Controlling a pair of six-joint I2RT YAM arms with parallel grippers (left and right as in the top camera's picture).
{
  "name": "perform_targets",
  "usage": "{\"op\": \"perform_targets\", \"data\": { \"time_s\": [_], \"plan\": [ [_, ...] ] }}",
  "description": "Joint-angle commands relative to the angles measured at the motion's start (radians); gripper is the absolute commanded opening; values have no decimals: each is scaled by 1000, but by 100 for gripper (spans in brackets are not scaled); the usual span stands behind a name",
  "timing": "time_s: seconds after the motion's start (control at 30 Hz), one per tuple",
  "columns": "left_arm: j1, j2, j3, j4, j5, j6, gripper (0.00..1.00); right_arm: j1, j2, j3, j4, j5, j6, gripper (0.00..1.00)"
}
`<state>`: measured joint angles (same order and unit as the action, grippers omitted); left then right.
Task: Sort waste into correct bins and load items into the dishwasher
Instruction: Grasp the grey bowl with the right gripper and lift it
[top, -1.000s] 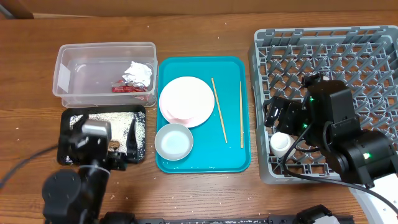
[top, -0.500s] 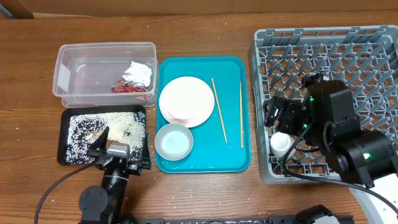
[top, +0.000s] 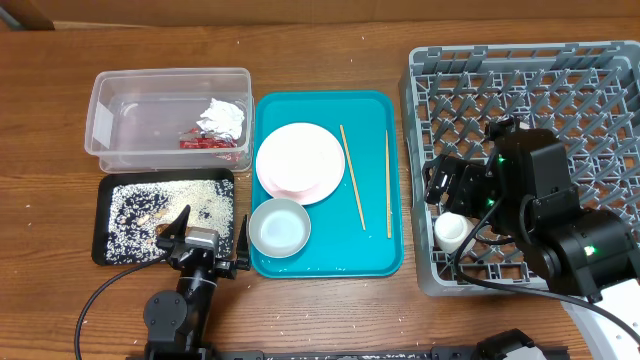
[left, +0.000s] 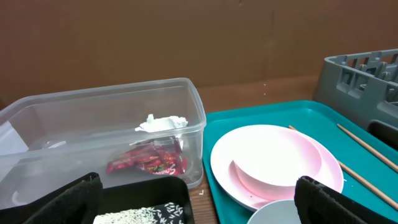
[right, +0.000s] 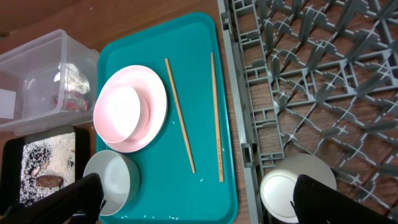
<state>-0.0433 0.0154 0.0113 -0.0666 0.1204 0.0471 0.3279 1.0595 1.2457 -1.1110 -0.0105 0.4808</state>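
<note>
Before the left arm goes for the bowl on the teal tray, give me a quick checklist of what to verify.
1. Left pincer open and empty: ok.
2. Bowl on the teal tray with nothing stacked on it: ok.
3. Tissue and wrapper inside the clear tub: ok.
4. Food scraps in the black tray: ok.
5. Cup standing in the rack: ok.
6. Right pincer clear of the cup: ok. It is open and above the cup.
</note>
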Motion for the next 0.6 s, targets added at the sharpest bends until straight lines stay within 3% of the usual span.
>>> {"op": "perform_targets", "data": {
  "time_s": [0.0, 0.57],
  "plan": [
    [3, -11, -6, 3, 7, -21, 100, -4, -3, 18, 5, 10, -6, 100],
    [3, -11, -6, 3, 7, -21, 100, -4, -3, 18, 6, 3, -5, 100]
  ]
}}
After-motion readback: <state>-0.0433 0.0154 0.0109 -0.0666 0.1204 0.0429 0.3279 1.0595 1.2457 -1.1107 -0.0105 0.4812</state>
